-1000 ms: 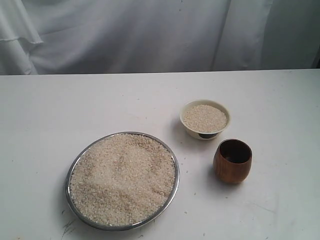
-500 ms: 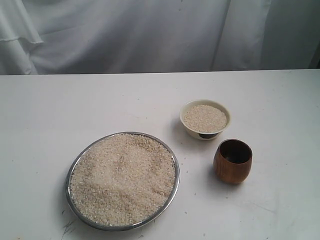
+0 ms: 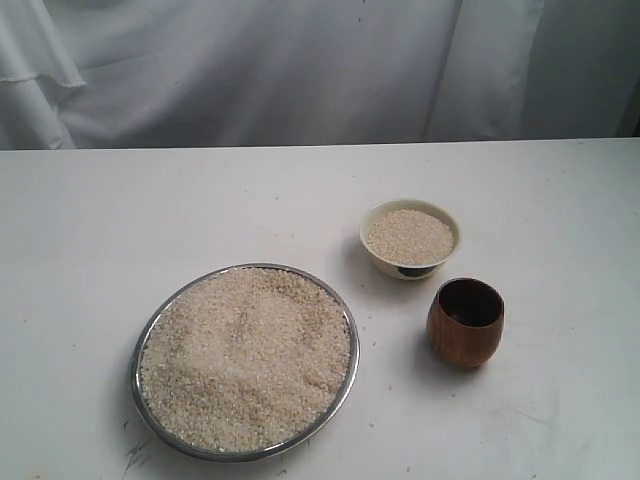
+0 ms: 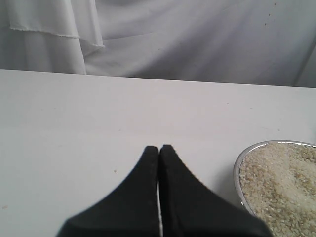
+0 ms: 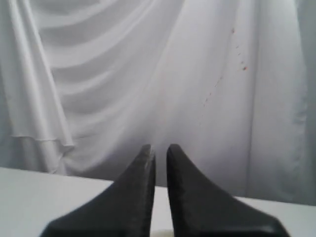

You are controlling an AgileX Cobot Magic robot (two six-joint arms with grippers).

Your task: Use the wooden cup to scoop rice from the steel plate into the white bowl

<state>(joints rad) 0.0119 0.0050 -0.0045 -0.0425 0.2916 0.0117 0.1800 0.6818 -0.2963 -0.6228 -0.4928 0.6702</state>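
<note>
Four task items in view, none held.

- Item: wooden cup [image 3: 466, 321], upright, to the right of the steel plate [image 3: 136, 362] and just on the near side of the white bowl [image 3: 380, 258], touching neither.
- Item: rice [image 3: 245, 360], heaped across the plate; the bowl already holds some.
- Item: left fingers [image 4: 154, 160], pressed together, empty, high above the table.
- Item: right fingers [image 5: 148, 158], parted by a narrow slit, empty, facing the curtain [image 5: 123, 74].

Handling note: your step is likely the pickup of the cup. Spread the right fingers wider than its barrel, come in level, and clamp at its middle so the glossy wood neither slips nor tips.

Change from half a second earlier: none on the table. Cup, bowl and plate sit in the same spots.
</note>
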